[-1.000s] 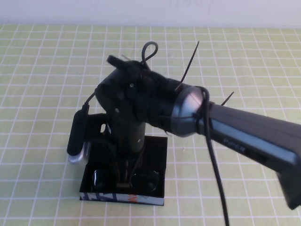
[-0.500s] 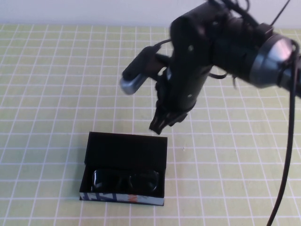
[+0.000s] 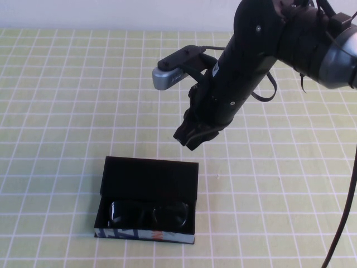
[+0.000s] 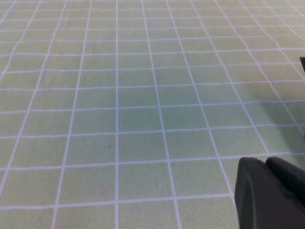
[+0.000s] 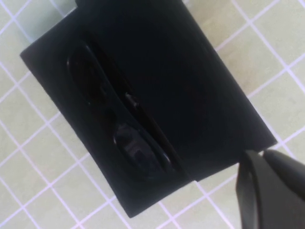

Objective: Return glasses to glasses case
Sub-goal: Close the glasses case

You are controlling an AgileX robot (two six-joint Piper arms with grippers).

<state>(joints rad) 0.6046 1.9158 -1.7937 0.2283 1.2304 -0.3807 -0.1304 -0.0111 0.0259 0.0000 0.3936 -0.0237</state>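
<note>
The black glasses case (image 3: 150, 174) lies open on the green checked cloth near the front, with its printed strip (image 3: 146, 235) along the near edge. The black glasses (image 3: 148, 214) lie inside it, folded, along the front half. They also show in the right wrist view (image 5: 121, 129), inside the case (image 5: 190, 95). My right gripper (image 3: 190, 138) hangs shut and empty above the cloth, just behind the case's back right part; its fingers (image 5: 267, 191) touch nothing. My left gripper (image 4: 265, 161) is shut and empty over bare cloth, out of the high view.
The green cloth with a white grid (image 3: 67, 111) covers the table. A pale wall edge (image 3: 111, 14) runs along the far side. A black cable (image 3: 348, 190) hangs from the right arm at the right edge.
My right gripper has let go of the glasses in the case, risen and drawn back to the right. The glasses stay in the case.
</note>
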